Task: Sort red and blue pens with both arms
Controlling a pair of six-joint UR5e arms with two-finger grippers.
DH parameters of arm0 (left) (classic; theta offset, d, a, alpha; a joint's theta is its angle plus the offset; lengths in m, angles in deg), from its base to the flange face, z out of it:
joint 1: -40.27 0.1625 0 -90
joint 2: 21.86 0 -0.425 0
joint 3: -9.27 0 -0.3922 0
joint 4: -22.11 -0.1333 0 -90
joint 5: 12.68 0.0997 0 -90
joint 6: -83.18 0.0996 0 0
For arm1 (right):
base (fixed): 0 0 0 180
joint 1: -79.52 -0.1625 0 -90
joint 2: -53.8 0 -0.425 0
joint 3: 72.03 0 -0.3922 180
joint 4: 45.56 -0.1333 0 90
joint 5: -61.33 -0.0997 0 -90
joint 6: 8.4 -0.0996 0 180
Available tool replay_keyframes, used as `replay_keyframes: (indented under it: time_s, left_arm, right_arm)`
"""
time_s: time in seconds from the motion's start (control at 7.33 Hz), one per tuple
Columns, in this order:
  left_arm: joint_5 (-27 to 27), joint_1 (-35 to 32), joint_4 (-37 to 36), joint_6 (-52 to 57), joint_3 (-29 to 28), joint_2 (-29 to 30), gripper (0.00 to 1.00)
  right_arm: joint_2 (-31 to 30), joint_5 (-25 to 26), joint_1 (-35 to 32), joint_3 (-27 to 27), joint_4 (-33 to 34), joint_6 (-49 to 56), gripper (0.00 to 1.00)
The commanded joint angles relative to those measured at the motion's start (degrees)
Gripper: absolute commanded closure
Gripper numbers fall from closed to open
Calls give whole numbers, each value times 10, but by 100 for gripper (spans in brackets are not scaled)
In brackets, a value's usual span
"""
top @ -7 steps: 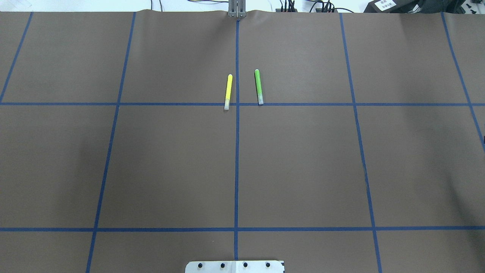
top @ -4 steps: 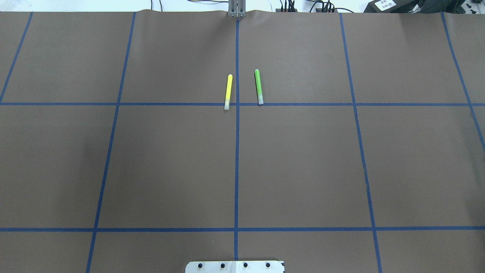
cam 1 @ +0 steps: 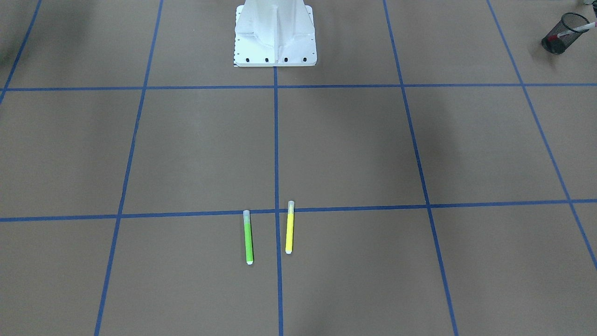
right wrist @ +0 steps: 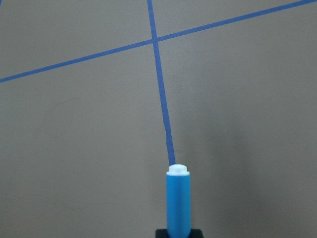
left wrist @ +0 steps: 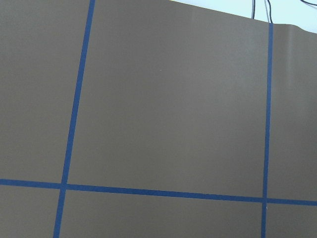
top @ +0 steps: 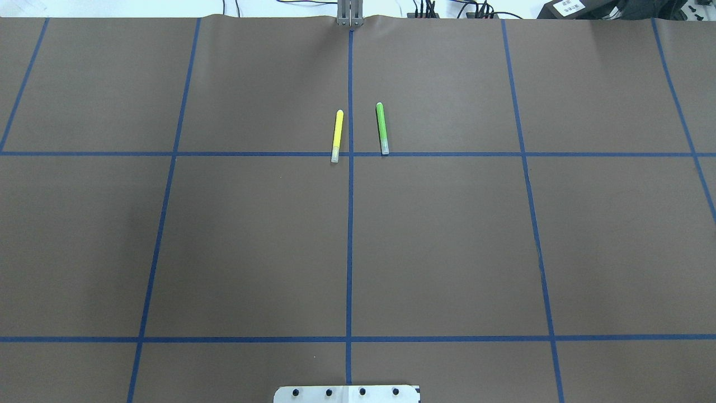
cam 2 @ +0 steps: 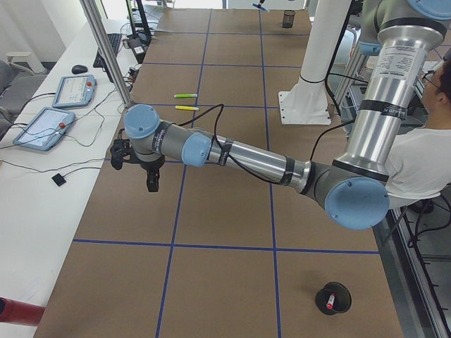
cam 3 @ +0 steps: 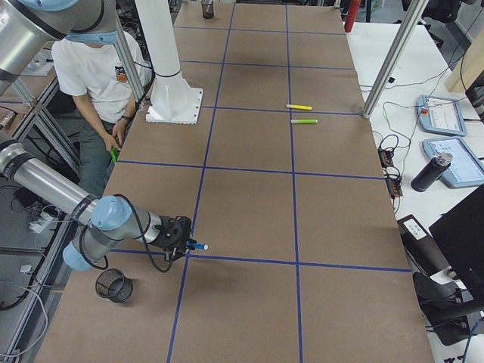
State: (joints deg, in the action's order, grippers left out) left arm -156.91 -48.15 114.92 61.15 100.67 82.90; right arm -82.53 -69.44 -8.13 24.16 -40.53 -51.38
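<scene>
The blue pen points forward in the right wrist view, blue barrel with a white end. My right gripper is shut on it, low over the table near the robot's right end, beside a black mesh cup. The red pen leans in another black mesh cup at the robot's left end. My left gripper hangs over the table's far edge; it is open. Neither gripper shows in the overhead view.
A yellow marker and a green marker lie side by side near the centre line. The white robot base stands at the near edge. A person sits behind the robot. Tablets lie off the far edge.
</scene>
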Motion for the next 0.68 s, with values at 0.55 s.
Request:
replay_keyframes:
  time_s: [0.55]
  left_arm:
    - [0, 0, 0, 0, 3, -2, 0]
  right_arm:
    - [-96, -2, -309, -43, -39, 290, 100]
